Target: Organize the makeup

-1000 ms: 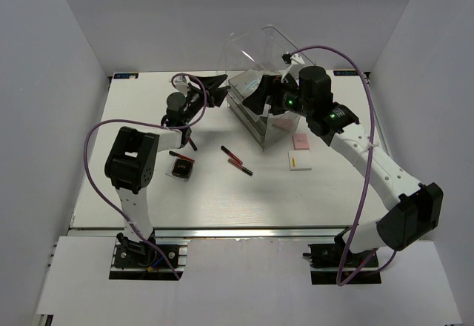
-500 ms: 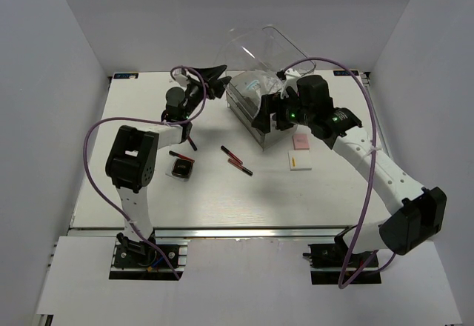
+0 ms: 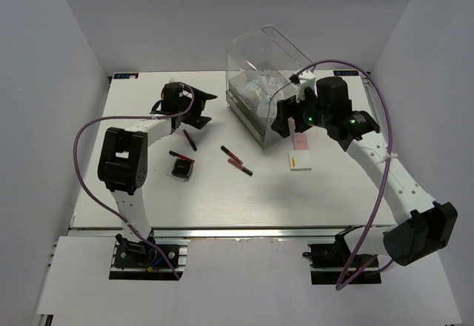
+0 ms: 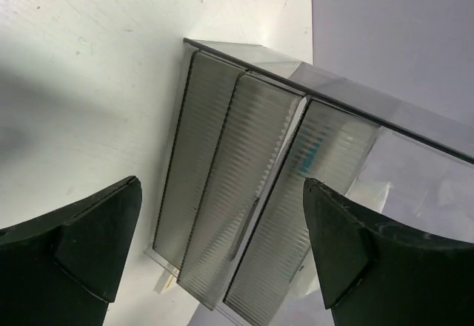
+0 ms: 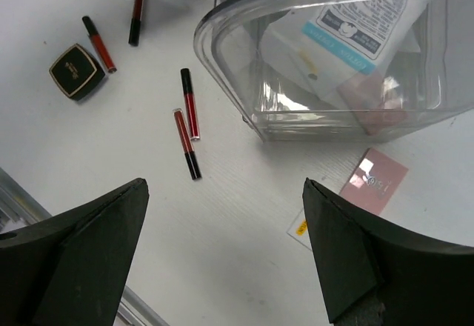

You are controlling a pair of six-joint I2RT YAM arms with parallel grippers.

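Note:
The makeup lies around a tall clear drawer case (image 3: 259, 81). A black compact (image 3: 181, 168) with a bronze centre and several black-and-red pencils (image 3: 232, 153) lie left of the case. A pink square (image 3: 301, 141) and a white flat box (image 3: 299, 161) lie to its right. A white blue-printed packet (image 5: 359, 26) sits inside the case. My left gripper (image 3: 204, 110) is open and empty, left of the case and facing its ribbed drawers (image 4: 244, 193). My right gripper (image 3: 280, 122) is open and empty, in the air by the case's right front corner.
The right wrist view shows the compact (image 5: 75, 70), two pencils (image 5: 190, 104) side by side, the pink square (image 5: 375, 181) and the white box's corner (image 5: 300, 226) below my open right gripper (image 5: 226, 185). White walls enclose the table on three sides.
The case stood upright with its clear top raised; it still stands upright. My right gripper has drawn back to the right of it. My left gripper has pulled back left and lower.

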